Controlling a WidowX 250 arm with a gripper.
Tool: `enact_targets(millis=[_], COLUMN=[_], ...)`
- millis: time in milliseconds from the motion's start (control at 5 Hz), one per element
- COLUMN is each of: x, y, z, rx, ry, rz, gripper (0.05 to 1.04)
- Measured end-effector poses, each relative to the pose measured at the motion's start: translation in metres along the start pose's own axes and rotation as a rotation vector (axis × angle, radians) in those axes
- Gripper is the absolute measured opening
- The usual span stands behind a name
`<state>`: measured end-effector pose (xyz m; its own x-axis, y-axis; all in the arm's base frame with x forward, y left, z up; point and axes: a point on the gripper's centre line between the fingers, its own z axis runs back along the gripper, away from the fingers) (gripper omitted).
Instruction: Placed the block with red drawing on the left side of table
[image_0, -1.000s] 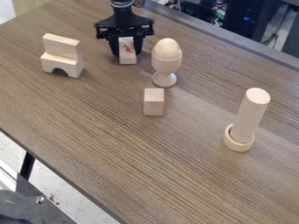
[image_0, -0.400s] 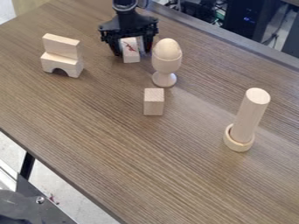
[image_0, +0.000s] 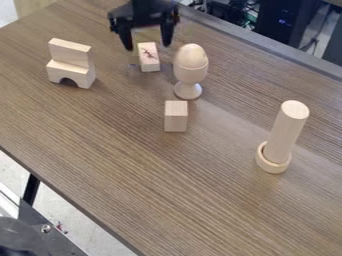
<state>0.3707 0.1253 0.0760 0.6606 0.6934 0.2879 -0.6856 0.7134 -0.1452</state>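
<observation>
Since the earlier frames, the claw (image_0: 147, 47) has let go and risen off toward the far edge. A second ago its two fingers closely flanked the block with red drawing (image_0: 148, 56); now they stand wide apart, with nothing held between them. We also see that the block has ended up a touch farther right than it was, lying on the desk (image_0: 100, 150) with its drawing facing up.

For the task, we take this as the release. The block lies in the far left part of the desk, between the stacked arch piece (image_0: 71, 64) and the egg in its cup (image_0: 190, 67), nearer the cup. We judge the placing all but done, unless a spot farther left was meant. What remains is probably to draw the arm clear, minding the egg, which could topple if brushed.

Some things we can't make out. The arm above the claw is cut off by the top edge, and the drawing is too small for us to say what it shows. The foot of the cylinder (image_0: 287, 127) is hidden inside its ring (image_0: 273, 162). The small plain block (image_0: 176, 116) stands in full sight, nearer us.
</observation>
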Motion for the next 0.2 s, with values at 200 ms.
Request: enact_targets(millis=[200], x=[-0.0059], y=[-0.012], z=[0.0299], rx=[0.043], ry=[-0.052], rz=[-0.009], gripper=[0.999])
